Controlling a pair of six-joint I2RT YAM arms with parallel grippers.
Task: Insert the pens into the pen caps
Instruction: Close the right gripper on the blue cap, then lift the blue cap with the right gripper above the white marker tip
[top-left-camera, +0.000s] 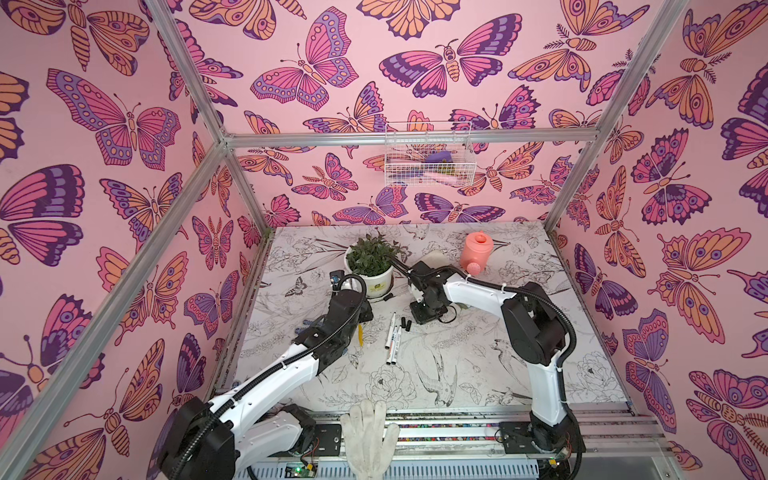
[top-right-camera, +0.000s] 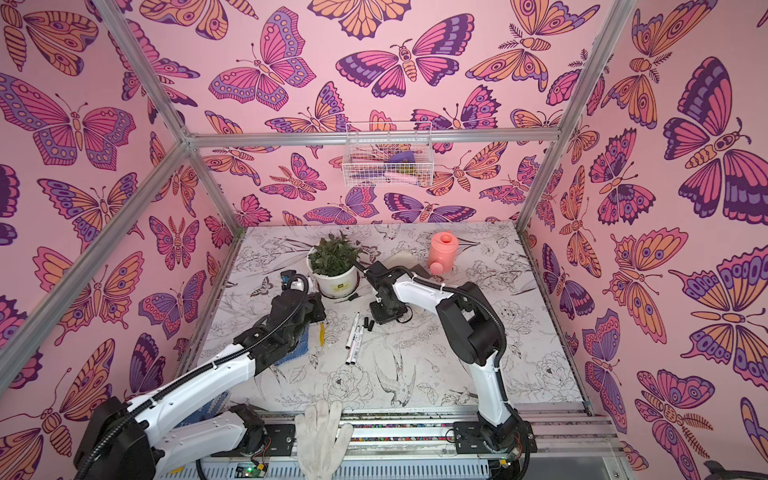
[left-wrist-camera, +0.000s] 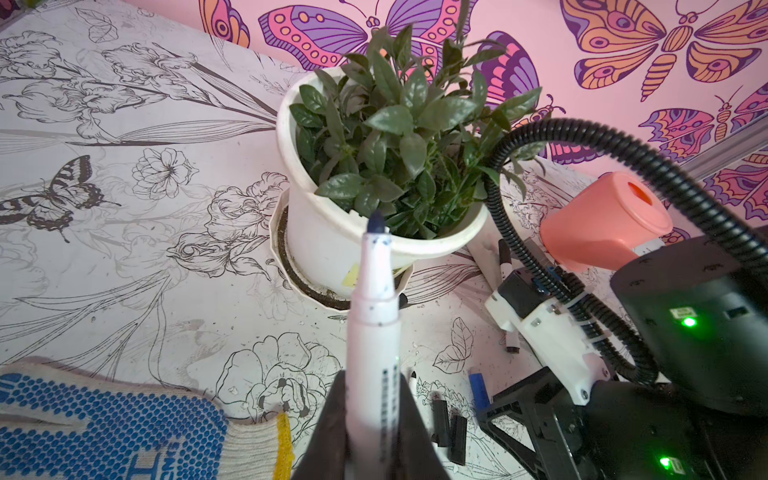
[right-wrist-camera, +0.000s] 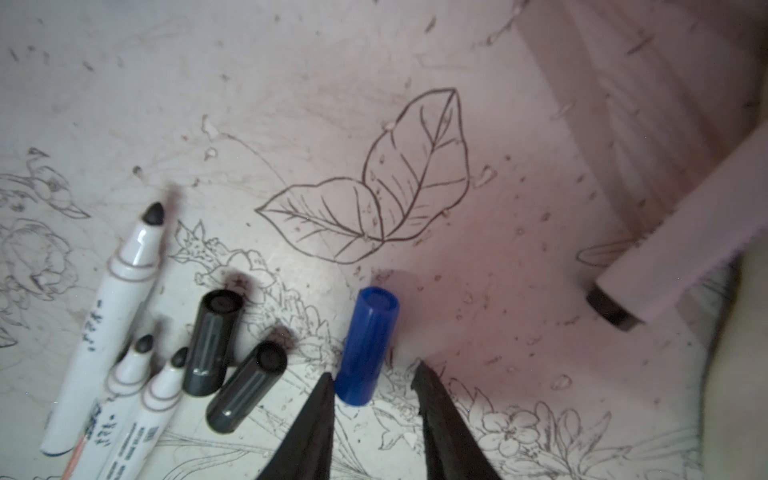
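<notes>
My left gripper is shut on a white pen, whose dark blue tip points up toward the plant pot. My right gripper is open and low over the table, its tips on either side of the near end of a blue pen cap that lies flat. Two black pen caps lie beside it, then three uncapped pens. In both top views these pens and black caps lie mid-table beside the right gripper. Another pen lies apart.
A potted plant and a pink watering can stand at the back. A blue-dotted glove lies under my left arm. A white glove hangs over the front rail. A wire basket hangs on the back wall.
</notes>
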